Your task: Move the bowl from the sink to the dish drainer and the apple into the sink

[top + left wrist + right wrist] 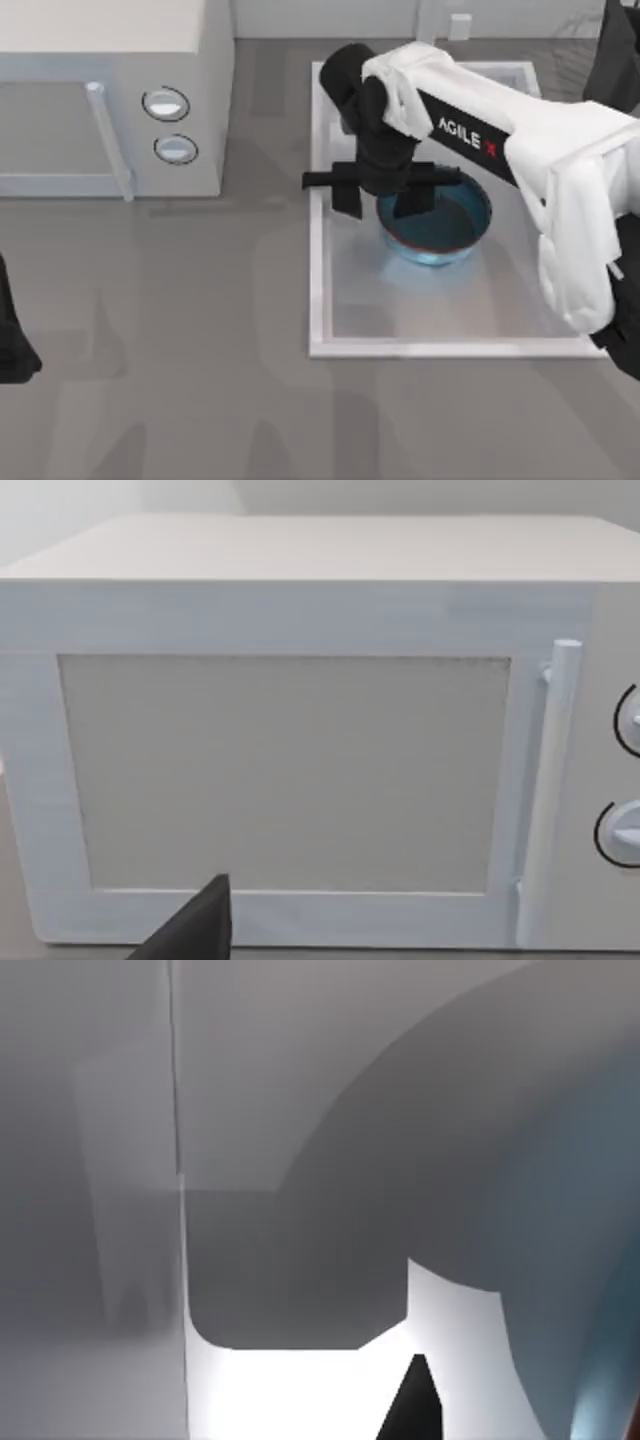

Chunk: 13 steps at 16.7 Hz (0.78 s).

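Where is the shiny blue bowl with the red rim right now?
In the top view, the glossy round blue bowl sits inside the white rectangular sink on the table's right side, with the right gripper at its left rim.

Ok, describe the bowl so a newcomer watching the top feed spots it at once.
Find the white sink right of the microwave. Inside it, under the right gripper, sits the bowl: round, glossy blue, thin red-orange rim, the one coloured thing among white and grey.
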Available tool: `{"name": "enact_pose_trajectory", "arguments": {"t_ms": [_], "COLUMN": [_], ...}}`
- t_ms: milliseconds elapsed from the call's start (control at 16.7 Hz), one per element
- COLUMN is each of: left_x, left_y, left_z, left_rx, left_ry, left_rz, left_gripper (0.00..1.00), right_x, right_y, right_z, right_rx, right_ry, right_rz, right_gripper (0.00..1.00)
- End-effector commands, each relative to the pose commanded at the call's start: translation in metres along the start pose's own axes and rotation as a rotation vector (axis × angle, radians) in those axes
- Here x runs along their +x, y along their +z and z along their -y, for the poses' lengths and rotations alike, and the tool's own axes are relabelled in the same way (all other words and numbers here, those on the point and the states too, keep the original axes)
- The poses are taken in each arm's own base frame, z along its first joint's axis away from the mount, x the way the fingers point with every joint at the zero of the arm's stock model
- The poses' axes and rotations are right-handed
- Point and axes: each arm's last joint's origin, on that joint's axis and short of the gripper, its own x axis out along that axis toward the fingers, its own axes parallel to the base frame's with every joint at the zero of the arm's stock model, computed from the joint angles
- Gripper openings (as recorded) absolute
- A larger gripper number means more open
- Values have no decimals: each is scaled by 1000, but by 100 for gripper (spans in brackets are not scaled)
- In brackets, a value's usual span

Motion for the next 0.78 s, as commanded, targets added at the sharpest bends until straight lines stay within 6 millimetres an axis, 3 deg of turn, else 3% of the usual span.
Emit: {"name": "enact_pose_trajectory", "arguments": {"t_ms": [240, 780], "left_x": [0, 0], "left_y": [0, 0], "left_z": [0, 0], "left_rx": [0, 0], "left_ry": [0, 0], "left_rz": [0, 0], "left_gripper": [100, 100], "right_x": [0, -3], "right_y": [0, 1], "right_z": [0, 1], "right_rx": [0, 3], "right_ry": [0, 1], "right_rz": [0, 4], "right_gripper": [2, 0]}}
